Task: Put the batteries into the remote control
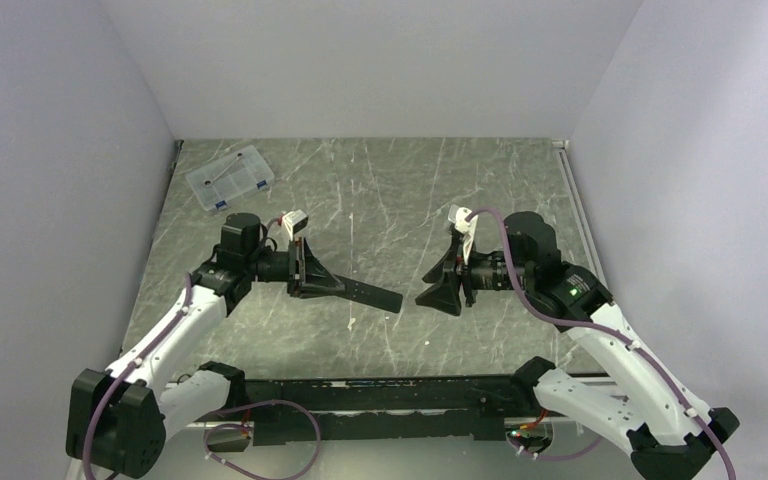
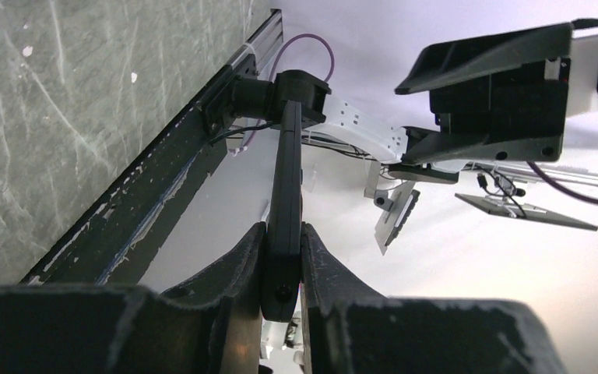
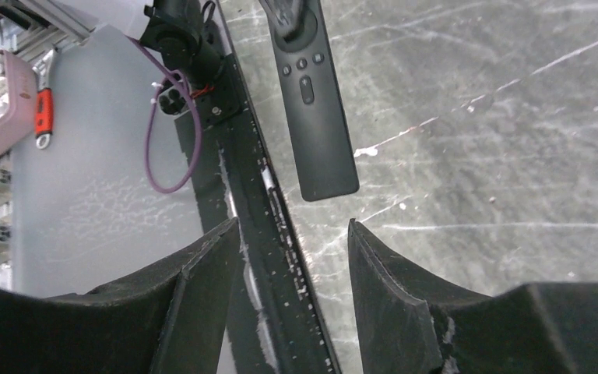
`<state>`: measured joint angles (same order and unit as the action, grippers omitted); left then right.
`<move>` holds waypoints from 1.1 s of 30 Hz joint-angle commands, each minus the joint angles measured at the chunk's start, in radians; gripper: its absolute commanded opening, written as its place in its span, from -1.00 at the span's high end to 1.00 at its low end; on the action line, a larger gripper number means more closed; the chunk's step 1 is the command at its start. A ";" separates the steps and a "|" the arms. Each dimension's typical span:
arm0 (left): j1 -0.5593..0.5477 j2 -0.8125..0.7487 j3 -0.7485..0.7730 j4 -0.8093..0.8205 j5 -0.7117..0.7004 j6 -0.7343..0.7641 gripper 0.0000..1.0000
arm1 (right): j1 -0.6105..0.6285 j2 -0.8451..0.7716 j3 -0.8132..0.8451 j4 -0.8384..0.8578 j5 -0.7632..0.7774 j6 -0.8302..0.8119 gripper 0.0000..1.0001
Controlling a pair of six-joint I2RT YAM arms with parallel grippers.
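The remote control (image 1: 370, 292) is a slim black bar held level above the table, pointing right. My left gripper (image 1: 334, 285) is shut on its left end. In the left wrist view the fingers (image 2: 241, 257) clamp the remote (image 2: 286, 179) edge-on. My right gripper (image 1: 438, 290) is open and empty, a short gap right of the remote's free end and facing it. The right wrist view shows the remote (image 3: 317, 117) button side up, beyond the spread jaws of the right gripper (image 3: 294, 234). No batteries show in any view.
A clear plastic compartment box (image 1: 230, 178) lies at the back left of the table. A black rail (image 1: 400, 395) runs along the near edge and shows in the right wrist view (image 3: 257, 195). Walls close in the left, right and back.
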<state>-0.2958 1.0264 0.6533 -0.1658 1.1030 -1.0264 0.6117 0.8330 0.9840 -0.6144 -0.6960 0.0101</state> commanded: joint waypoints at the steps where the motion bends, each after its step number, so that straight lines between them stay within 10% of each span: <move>1: 0.001 0.026 -0.047 0.132 0.000 -0.075 1.00 | -0.001 0.015 -0.033 0.133 -0.033 -0.109 -0.14; 33: 0.000 0.067 -0.159 0.323 0.053 -0.200 1.00 | 0.212 0.339 -0.054 0.324 0.022 -0.242 -0.51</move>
<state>-0.2958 1.1103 0.4900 0.1097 1.1133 -1.2163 0.8005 1.1587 0.9222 -0.3290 -0.6861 -0.1898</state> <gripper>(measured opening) 0.230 0.751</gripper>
